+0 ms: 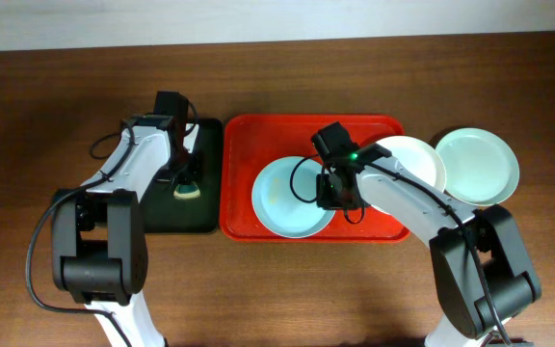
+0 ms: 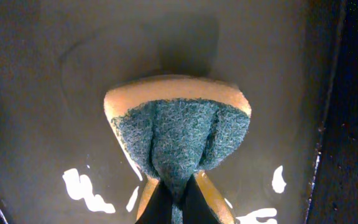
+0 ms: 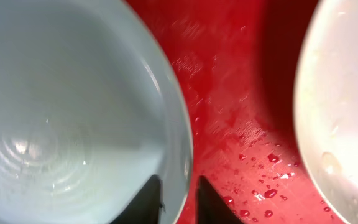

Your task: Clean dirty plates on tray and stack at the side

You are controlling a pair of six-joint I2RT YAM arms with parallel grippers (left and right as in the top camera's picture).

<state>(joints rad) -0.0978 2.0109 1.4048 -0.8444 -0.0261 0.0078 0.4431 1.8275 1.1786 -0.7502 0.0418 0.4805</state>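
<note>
A pale blue plate (image 1: 282, 202) lies on the red tray (image 1: 258, 130). My right gripper (image 1: 340, 193) is at its right rim. In the right wrist view the jaws (image 3: 179, 199) straddle the rim of this plate (image 3: 61, 112) and are slightly open, over the wet red tray (image 3: 235, 93). A white plate (image 1: 414, 159) rests at the tray's right end and shows in the right wrist view (image 3: 347, 106). A mint plate (image 1: 477, 166) lies on the table right of the tray. My left gripper (image 1: 186, 178) is shut on a sponge (image 1: 189, 191).
The sponge (image 2: 179, 130), yellow with a blue-green scrub face, is pinched by the left jaws (image 2: 179, 199) over the wet black tray (image 2: 42, 93). This black tray (image 1: 162, 217) lies just left of the red tray. Brown table surrounds both.
</note>
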